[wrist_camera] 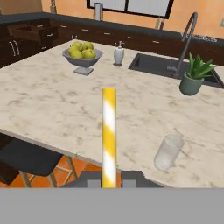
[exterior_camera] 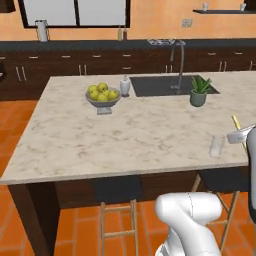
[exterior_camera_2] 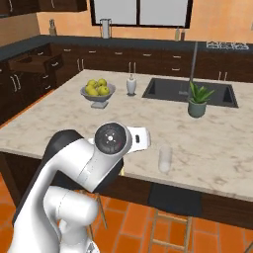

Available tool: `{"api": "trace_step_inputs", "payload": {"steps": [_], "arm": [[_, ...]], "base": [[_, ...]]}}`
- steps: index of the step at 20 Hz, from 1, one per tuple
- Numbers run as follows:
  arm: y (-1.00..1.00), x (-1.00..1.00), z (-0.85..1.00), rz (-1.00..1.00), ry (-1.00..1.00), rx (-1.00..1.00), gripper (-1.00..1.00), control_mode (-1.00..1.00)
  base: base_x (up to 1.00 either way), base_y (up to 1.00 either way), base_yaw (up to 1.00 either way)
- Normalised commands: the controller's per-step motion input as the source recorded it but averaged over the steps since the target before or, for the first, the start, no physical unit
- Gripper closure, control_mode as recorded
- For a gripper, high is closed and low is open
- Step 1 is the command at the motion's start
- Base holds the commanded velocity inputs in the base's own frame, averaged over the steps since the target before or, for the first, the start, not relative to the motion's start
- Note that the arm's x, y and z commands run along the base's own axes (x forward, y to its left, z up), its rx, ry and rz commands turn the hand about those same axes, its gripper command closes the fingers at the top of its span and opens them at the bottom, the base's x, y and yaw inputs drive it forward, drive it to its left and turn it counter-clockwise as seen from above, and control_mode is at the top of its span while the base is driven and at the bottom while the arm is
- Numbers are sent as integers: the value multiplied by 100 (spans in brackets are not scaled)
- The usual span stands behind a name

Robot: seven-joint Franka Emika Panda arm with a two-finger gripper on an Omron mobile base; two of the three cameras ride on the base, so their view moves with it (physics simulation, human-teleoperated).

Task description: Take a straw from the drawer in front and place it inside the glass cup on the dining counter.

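We have the straw [wrist_camera: 109,131] clamped between the jaws of the gripper [wrist_camera: 109,180], jaws pinched tight around its middle. In the hand view it rises straight up from between the tips, yellow with pale bands, so part of its length stays free to go into a cup. In the left base view its yellow tip [exterior_camera: 235,120] pokes up just beside the hand at the right edge.

The glass cup [wrist_camera: 168,152] is our landmark. It stands upright near the front edge of the dining counter [exterior_camera: 75,145], open mouth up, nothing in it that we can see. The straw is held off to one side of the cup, near but not over it, above the counter edge. We judge the carry is nearly done; what's left is lining the free end over the mouth and lowering it in.

Farther back from the cup: plant pot [exterior_camera: 198,97] by the sink [exterior_camera: 155,86], pump bottle [exterior_camera: 125,86], fruit bowl [exterior_camera: 102,98] well apart. None crowd the cup, so the approach looks open.

Drawer [exterior_camera_2: 34,63] is open, far behind the cup on the back cabinets.

Risk as we see it: the cup is small and light, a bump from the straw could tip it; the mouth is narrow for aiming.
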Motion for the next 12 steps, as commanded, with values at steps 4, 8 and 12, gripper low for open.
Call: {"api": "trace_step_inputs", "payload": {"steps": [4,8,12], "arm": [[0,0,0,0,0,0,100,100],[0,0,0,0,0,0,100,100],[0,0,0,0,0,0,100,100]], "base": [[32,-39,14],[51,-17,-1],[55,-15,-7]]}}
